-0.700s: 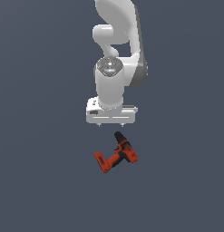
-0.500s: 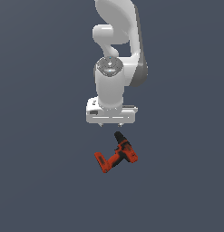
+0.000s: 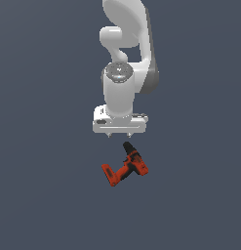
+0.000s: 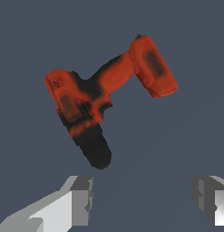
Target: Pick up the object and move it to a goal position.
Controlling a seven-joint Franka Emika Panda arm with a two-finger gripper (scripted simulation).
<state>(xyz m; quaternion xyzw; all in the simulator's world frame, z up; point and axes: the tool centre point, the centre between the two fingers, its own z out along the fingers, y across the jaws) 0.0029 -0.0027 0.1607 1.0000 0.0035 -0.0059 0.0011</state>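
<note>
The red-orange drill (image 3: 125, 168) with a black chuck lies flat on the dark grey floor, chuck end toward the arm. My gripper (image 3: 119, 135) hangs on the white arm just behind the drill in the exterior view, apart from it. Its fingers are spread wide and hold nothing. In the wrist view the drill (image 4: 106, 93) fills the middle, its black chuck pointing toward the gap between my two fingertips (image 4: 81, 199), which show at the picture's edge, and the gripper (image 4: 143, 195) does not touch it.
The white arm (image 3: 126, 63) rises behind the gripper. The floor (image 3: 44, 195) is plain dark grey all round; I see no goal marker or other object.
</note>
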